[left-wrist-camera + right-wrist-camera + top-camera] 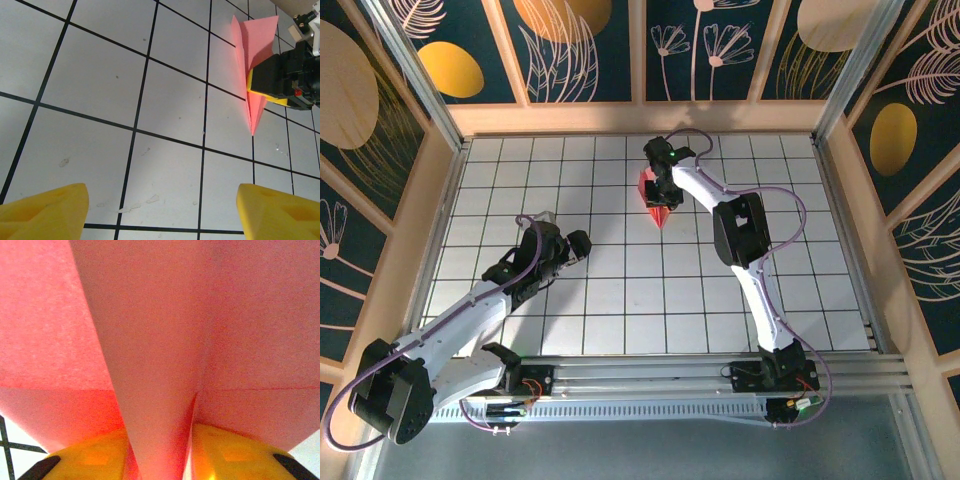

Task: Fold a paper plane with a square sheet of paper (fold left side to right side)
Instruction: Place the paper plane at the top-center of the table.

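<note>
- Plainly, the paper plane (654, 203) looks like a finished dart. It lies on the desk (620, 310) at about 12 o'clock from the middle of the tiled area, its long axis running 12 to 6 with the nose toward 6, pointing at the arm bases.
- The right gripper (663, 192) is on it, reaching in from the 3 o'clock side. In the right wrist view the plane's raised centre fold stands between the two yellow fingers (90, 457), and the wings spread out to either side.
- I cannot tell whether those jaws pinch the fold or only flank it.
- The left gripper (578, 243) has its jaws wide with nothing between them — it is well apart from the plane, which lies at about 2 o'clock from it in the overhead view.
- The right arm is much the nearer. My judgement is that the coming move depends on the fold lying in line with the gap between the jaws — any retreat should run along that line, or the light paper may drag or skew.
</note>
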Tool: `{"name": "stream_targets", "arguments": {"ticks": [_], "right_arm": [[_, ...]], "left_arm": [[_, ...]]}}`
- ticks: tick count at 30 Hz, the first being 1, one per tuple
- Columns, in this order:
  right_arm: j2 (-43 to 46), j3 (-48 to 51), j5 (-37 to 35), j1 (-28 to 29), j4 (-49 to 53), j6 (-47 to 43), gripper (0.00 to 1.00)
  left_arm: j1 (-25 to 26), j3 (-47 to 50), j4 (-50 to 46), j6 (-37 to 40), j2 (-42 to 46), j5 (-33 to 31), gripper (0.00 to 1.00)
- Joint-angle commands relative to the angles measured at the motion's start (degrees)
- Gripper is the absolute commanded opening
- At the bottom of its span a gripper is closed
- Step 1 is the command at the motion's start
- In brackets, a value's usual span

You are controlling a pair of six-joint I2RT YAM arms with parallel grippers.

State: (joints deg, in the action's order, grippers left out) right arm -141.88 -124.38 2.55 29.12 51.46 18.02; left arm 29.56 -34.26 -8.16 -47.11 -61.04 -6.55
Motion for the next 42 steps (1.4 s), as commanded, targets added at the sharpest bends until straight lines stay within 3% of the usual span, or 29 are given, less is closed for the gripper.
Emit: {"name": "stream_targets", "arguments": {"ticks": [1, 9, 42], "right_arm": [[0.74, 1.18, -2.47, 0.06, 1.21, 0.86, 0.37], [3.89, 3.07, -4.34, 0.32, 0.39, 4.78, 0.38], [6.36, 3.16, -5.23, 1.18, 1.22, 5.8, 0.41]], "left_arm": [[-0.29, -0.59, -1.03, 0.37, -0.36, -0.85, 0.78], [-0.29, -3.28, -3.26, -0.62, -2.31, -2.07, 0.78], [-0.29, -4.97, -2.82, -0.95, -6.8, 0.5, 0.78]]}}
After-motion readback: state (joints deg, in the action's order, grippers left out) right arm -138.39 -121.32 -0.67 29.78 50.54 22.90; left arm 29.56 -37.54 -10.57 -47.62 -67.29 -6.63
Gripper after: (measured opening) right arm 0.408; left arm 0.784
